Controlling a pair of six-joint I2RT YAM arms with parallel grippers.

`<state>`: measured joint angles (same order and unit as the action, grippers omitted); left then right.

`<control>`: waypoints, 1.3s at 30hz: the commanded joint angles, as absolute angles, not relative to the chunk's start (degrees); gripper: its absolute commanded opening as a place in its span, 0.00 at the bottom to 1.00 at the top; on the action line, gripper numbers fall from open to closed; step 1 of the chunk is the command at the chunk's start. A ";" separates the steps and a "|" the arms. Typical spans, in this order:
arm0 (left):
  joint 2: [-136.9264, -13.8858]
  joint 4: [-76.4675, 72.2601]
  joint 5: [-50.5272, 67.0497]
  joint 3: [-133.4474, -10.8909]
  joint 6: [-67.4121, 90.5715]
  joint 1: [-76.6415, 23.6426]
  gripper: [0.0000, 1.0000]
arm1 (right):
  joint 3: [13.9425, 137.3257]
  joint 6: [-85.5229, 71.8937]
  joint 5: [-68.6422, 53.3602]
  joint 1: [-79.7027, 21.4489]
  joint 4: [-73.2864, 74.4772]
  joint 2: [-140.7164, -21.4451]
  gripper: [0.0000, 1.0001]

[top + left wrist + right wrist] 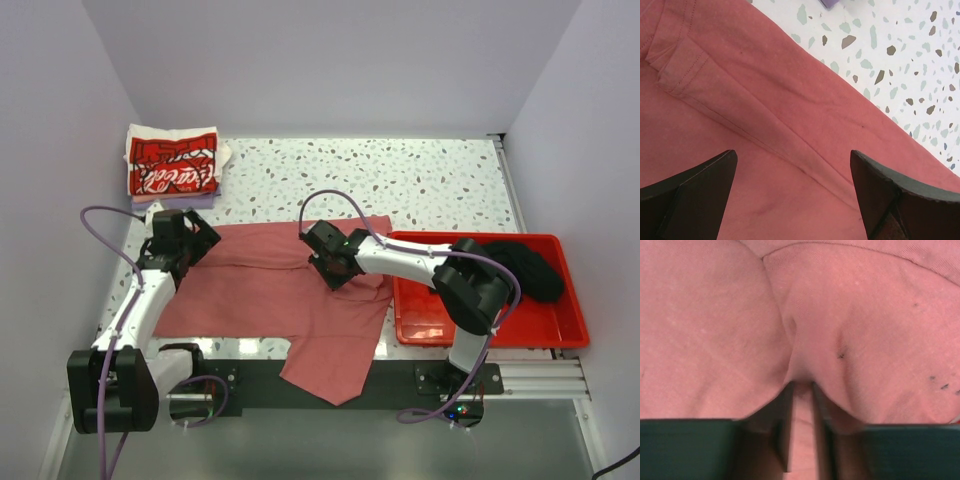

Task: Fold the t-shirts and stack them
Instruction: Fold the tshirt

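**Right gripper (801,390) pinches dusty-red t-shirt (260,290)**

I see the shirt spread across the counter (400,170), one part overhanging the near edge. The black t-shirt (525,268) lies in the red bin (560,325), and the folded Coca-Cola t-shirt (172,165) sits far left. The left gripper (792,160) hangs wide open over the red cloth.

Desk (420,170): white top with a terrazzo pattern, flecked grey, brown and pale green. It is closed in on three sides by a back wall (330,60), a left wall (50,200) and a right wall (590,130), all plain pale lavender-white.

Metal rail (508,185) runs along the desk's right edge from the far right corner. Dark plate (400,375) lies along the near edge. Below it is a flat grey surface (330,440); cannot tell whether it is floor.

Light even and diffuse, shadows soft.
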<state>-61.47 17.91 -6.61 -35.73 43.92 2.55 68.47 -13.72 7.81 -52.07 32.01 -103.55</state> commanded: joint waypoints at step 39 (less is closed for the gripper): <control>-64.25 15.20 -7.03 -35.68 43.59 2.20 1.00 | 75.94 -6.86 17.84 -46.76 39.73 -105.12 0.34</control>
<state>-64.14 17.39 -6.63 -35.73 43.92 2.55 73.91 -8.71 14.81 -47.33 37.74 -106.74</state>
